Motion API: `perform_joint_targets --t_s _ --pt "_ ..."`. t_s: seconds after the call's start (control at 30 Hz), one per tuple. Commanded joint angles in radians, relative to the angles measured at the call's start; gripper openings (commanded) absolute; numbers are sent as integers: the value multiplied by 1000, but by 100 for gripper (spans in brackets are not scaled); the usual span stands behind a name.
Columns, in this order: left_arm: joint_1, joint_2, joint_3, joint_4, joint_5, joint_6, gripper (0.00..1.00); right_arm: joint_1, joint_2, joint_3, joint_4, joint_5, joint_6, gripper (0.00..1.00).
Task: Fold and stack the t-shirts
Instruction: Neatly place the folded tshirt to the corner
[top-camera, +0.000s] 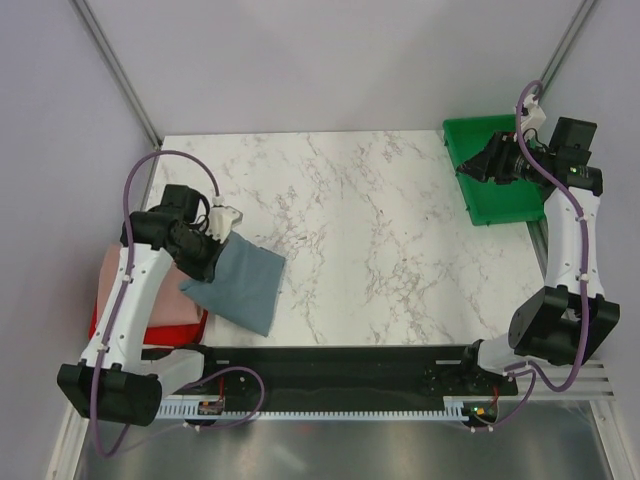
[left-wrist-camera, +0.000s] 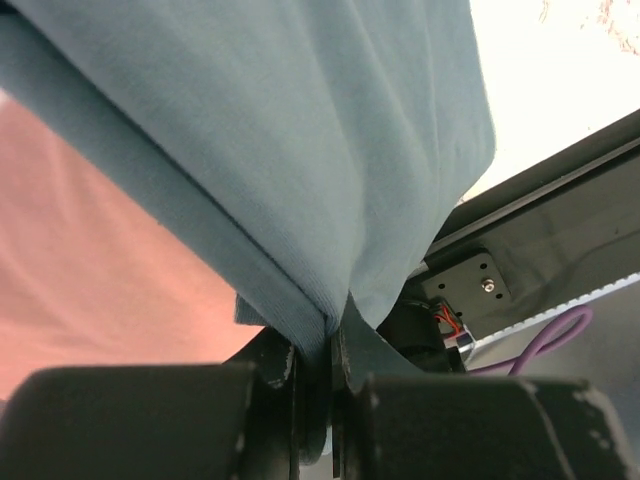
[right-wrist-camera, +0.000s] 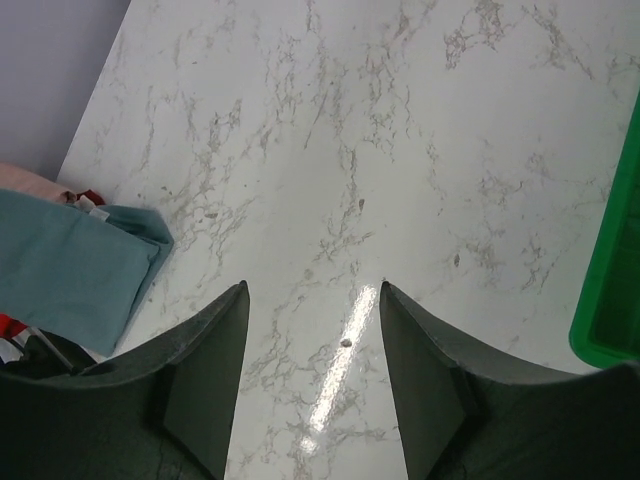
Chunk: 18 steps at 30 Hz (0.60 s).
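Left pincer (left-wrist-camera: 325, 350) clenched on the folded blue-grey t-shirt (left-wrist-camera: 300, 150); right pincer (right-wrist-camera: 312, 290) hangs released by the green tray (top-camera: 500, 205). Best lowered squarely onto the pink t-shirt (left-wrist-camera: 90, 280).

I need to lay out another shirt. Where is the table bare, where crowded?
Bare marble table spans from the blue-grey t-shirt to the green tray. Crowded at the left edge: the left gripper pinches that shirt by the pink t-shirt and red tray.

Left gripper (left-wrist-camera: 320, 365) clamped on folded edge of blue-grey t-shirt (left-wrist-camera: 300, 130), cloth filling most of view. Pink t-shirt (left-wrist-camera: 90, 280) beyond, left. White bench (left-wrist-camera: 560, 70), black rail (left-wrist-camera: 560, 210), purple cable (left-wrist-camera: 545, 340) right.
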Motion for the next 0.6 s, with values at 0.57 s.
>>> perform_joint_targets --t_s 0.57 --pt "67 -199 133 -201 -279 192 2 -6 80 -1 5 -85 33 62"
